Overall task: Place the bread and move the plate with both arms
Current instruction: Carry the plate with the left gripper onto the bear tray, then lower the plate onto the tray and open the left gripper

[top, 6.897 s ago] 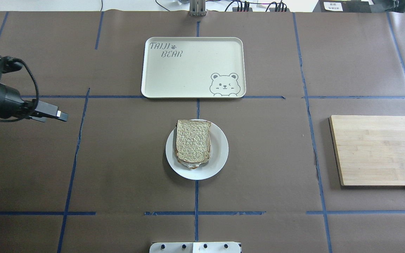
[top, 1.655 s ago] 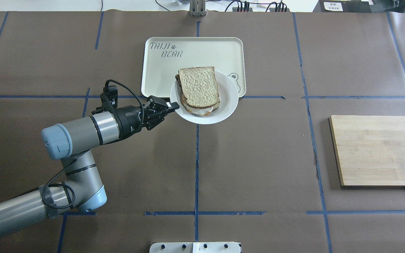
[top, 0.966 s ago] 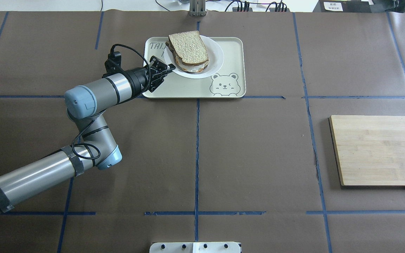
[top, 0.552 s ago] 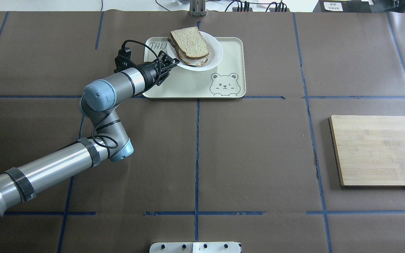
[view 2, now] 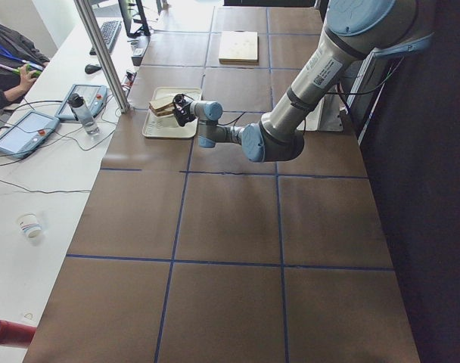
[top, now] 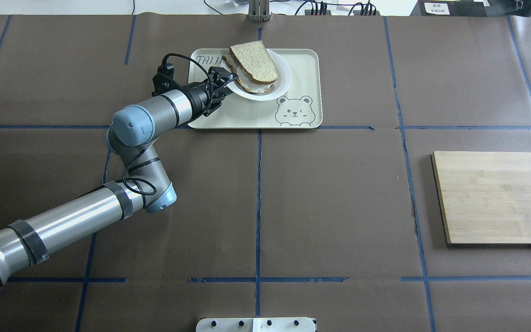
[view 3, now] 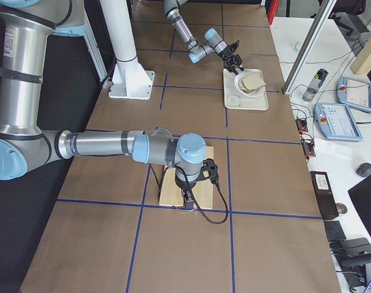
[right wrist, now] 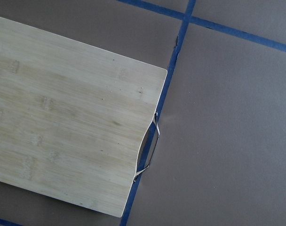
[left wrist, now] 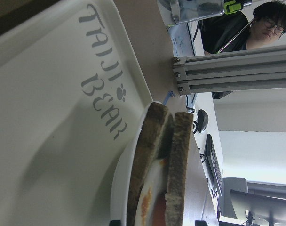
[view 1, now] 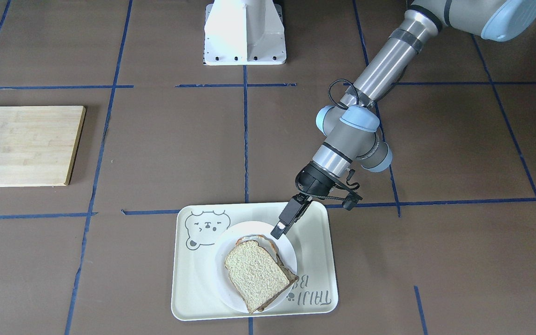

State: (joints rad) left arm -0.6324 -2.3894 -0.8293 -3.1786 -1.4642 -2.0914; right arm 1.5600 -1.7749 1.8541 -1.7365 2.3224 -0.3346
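The plain bread slice (top: pixel 255 62) lies on top of an egg-bearing slice on the small white plate (top: pixel 285 77). The plate is over the far part of the cream bear tray (top: pixel 256 113). My left gripper (top: pixel 227 83) is opening at the plate's left rim. I cannot tell whether the plate touches the tray. The front view shows the gripper (view 1: pixel 278 230) at the rim of the plate (view 1: pixel 219 253), with the bread (view 1: pixel 254 274) and tray (view 1: pixel 193 288). The left wrist view shows both slices edge-on (left wrist: pixel 178 160). My right gripper (view 3: pixel 187 204) hangs over the cutting board; I cannot tell its state.
A wooden cutting board (top: pixel 496 196) lies at the right side and fills about half of the right wrist view (right wrist: pixel 72 141). The white pedestal base (view 1: pixel 244 32) stands at the robot's side. An aluminium post (top: pixel 258 9) and cables stand just beyond the tray.
The left arm came in, took the plate from the table's middle and carried it to the tray. In the last half second the plate shifted slightly right.
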